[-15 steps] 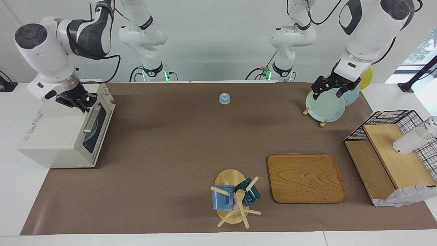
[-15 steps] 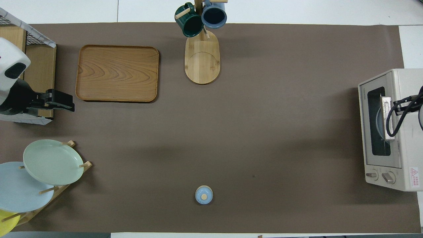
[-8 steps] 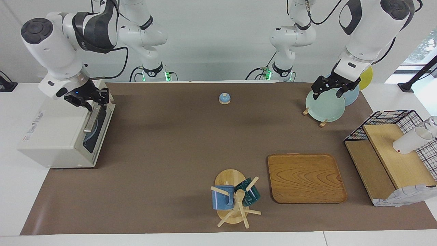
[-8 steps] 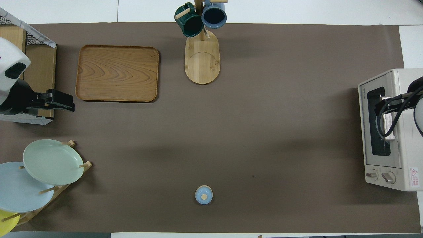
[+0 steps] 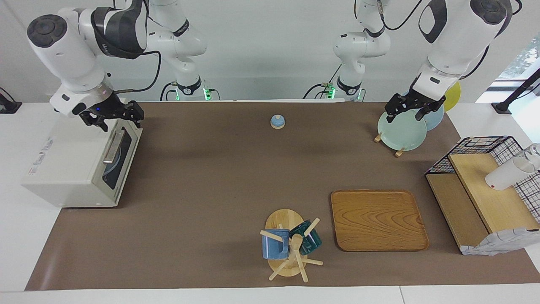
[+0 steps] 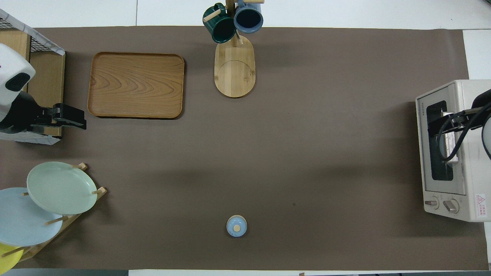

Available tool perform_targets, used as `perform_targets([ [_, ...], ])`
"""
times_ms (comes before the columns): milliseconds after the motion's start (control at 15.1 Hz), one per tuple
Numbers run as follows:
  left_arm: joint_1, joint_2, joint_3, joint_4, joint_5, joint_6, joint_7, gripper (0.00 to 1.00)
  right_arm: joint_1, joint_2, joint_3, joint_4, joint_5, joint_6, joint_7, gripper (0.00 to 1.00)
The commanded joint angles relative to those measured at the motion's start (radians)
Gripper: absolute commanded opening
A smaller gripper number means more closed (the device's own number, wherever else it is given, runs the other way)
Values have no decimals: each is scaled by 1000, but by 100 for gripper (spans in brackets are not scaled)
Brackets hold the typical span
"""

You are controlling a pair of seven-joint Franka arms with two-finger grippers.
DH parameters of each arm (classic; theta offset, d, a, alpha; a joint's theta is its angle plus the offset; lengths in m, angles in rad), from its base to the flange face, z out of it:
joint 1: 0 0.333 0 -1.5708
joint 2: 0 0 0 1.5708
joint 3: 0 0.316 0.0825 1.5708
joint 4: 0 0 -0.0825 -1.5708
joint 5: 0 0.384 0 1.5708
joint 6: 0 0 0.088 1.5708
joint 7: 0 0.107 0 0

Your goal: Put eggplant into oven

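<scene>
The cream-white oven (image 5: pixel 63 169) stands at the right arm's end of the table with its dark glass door shut; it also shows in the overhead view (image 6: pixel 422 134). Through the glass I see a light blue round shape (image 5: pixel 113 162). The eggplant is hidden or out of view. My right gripper (image 5: pixel 114 120) is open and empty, up in the air over the middle of the oven's door side, just above the silver bar handle (image 5: pixel 112 147). My left gripper (image 5: pixel 407 115) is open and empty, waiting in the air between the plate rack and the wire basket.
A rack with a pale green plate (image 5: pixel 400 133), a blue one and a yellow one stands at the left arm's end. A wooden tray (image 5: pixel 377 219), a mug tree (image 5: pixel 291 245), a small blue lid (image 5: pixel 277 121) and a wire basket with shelves (image 5: pixel 485 190) are on the brown mat.
My right gripper has risen from the oven's bar handle and moved toward the middle of the table. The left arm has not moved.
</scene>
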Motion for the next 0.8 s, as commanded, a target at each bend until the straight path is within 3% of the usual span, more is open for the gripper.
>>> perform_targets([
  [0,12,4,-11,14,19,-14,-9,100,-5,-12,-2,3,30,-21,23,100],
  [731,12,4,-11,14,19,-13,-9,100,-9,-32,-22,-3,62,-5,27,100],
])
